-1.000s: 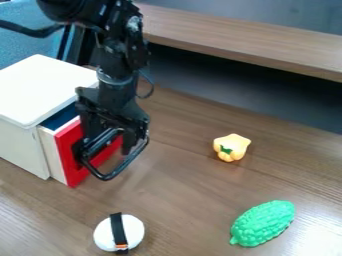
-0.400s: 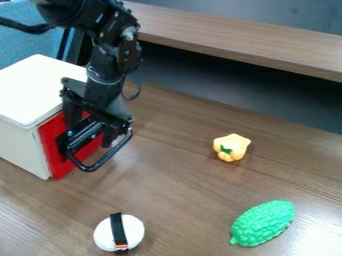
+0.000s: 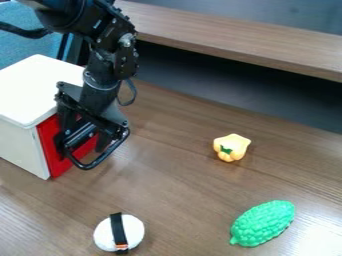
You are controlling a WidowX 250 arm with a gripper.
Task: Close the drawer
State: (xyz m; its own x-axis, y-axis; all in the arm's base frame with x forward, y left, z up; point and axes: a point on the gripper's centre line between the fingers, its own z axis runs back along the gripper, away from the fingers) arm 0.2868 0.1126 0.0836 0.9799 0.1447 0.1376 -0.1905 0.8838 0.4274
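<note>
Camera view, and here's the drawer (image 3: 53, 150) at the left, its red front looking level with the edge of the white cabinet (image 3: 41, 87) — shut, or as good as shut, I'd say. The black gripper (image 3: 79, 156) hangs right at that front, partly covering it. It's wide open, and doesn't have hold of anything. So we're into the last of the push, by my reading! Steady, light pressure straight into the cabinet is what this wants, spread near the middle of the front so the drawer seats squarely. Too hard a shove could slide the whole cabinet over the table (image 3: 180, 200) — then ease straight back, without snagging the front.
</note>
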